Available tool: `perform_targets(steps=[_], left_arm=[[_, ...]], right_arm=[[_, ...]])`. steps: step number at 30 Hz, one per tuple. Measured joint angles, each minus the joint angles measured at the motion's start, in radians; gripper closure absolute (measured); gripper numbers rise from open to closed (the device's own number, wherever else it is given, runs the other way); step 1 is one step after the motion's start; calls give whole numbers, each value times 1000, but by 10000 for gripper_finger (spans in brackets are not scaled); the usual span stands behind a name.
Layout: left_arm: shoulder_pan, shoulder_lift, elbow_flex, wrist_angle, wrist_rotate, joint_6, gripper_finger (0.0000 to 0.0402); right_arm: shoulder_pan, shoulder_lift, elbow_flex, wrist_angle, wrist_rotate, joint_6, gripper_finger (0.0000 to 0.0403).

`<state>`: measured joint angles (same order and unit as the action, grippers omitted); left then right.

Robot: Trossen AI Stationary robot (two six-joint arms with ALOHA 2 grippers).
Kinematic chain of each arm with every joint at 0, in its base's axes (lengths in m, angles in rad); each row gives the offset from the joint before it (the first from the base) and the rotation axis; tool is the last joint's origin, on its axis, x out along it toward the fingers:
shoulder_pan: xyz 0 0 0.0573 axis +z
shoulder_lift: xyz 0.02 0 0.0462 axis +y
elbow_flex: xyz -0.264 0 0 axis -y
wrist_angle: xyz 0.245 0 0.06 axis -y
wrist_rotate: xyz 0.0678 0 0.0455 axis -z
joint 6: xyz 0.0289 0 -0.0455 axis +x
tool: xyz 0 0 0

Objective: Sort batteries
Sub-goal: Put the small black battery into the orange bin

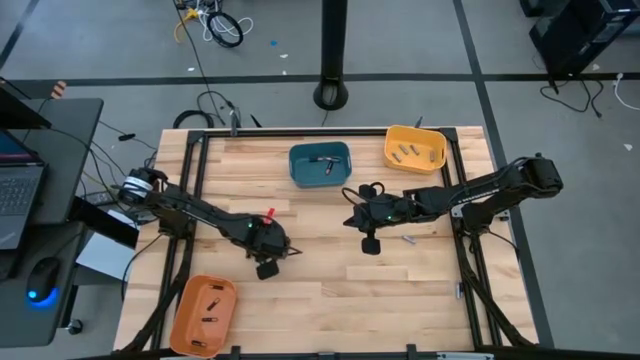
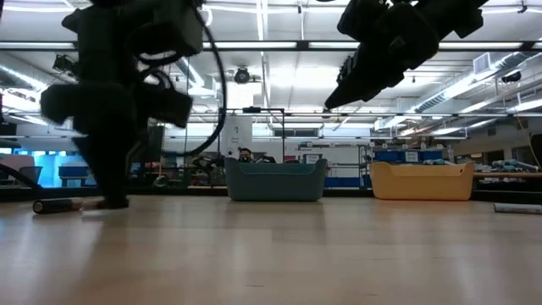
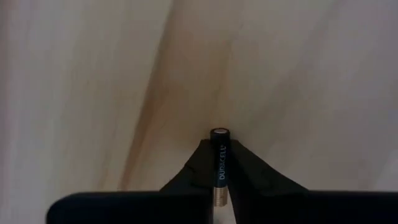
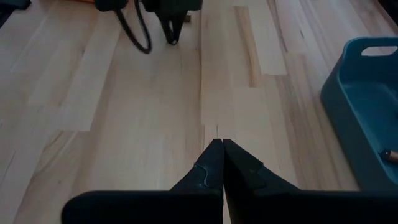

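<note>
My left gripper [image 1: 267, 262] is low over the table's middle left, shut on a slim dark battery [image 3: 219, 158] printed DURACELL. In the low view it [image 2: 108, 200] reaches down to the tabletop. My right gripper [image 1: 368, 240] hangs over the table's middle right, shut and empty [image 4: 217, 144], well above the wood [image 2: 339, 91]. One loose battery [image 1: 408, 239] lies on the table just right of it. More batteries lie in the blue bin [image 1: 320, 165], the yellow bin [image 1: 415, 148] and the orange bin [image 1: 205, 315]. My left gripper pinches the slim battery between its two fingers, with the battery lying along them. The battery's round end [image 3: 219, 132] sticks out past the fingertips, and its copper end [image 3: 218, 196] sits far back between them. Whether the battery touches the table I cannot tell.
The blue bin stands at the far middle, the yellow bin at the far right, the orange bin at the near left corner. A small red thing [image 1: 270, 213] sits on the left arm. A dark cylinder [image 2: 55, 205] is held in the left gripper. Bare wood spans the near middle.
</note>
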<state>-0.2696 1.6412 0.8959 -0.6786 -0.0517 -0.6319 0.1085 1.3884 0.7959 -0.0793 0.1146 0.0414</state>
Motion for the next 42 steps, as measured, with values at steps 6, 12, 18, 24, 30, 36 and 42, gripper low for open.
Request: perform_targets(steps=[6, 12, 18, 24, 30, 36, 42], left_arm=[[0, 0, 79, 4, -9, 95, 374], [-17, -1, 207, -111, -11, 211, 375], [-110, -2, 365, -367, 20, 236, 375], [-268, -4, 467, -485, 105, 141, 376], [-446, -4, 475, -490, 178, -104, 376], [-603, -4, 475, -485, 156, -381, 376], [-698, 9, 425, -449, 125, -533, 376]], right_arm=[[0, 0, 0, -7, 0, -6, 394], [0, 0, 0, -20, 0, -11, 394], [0, 0, 0, -30, 0, -11, 394], [0, 0, 0, -29, 0, -11, 394], [0, 0, 0, -29, 0, -11, 394], [0, 0, 0, -27, 0, -11, 394], [-2, 0, 0, -26, 0, -19, 394]])
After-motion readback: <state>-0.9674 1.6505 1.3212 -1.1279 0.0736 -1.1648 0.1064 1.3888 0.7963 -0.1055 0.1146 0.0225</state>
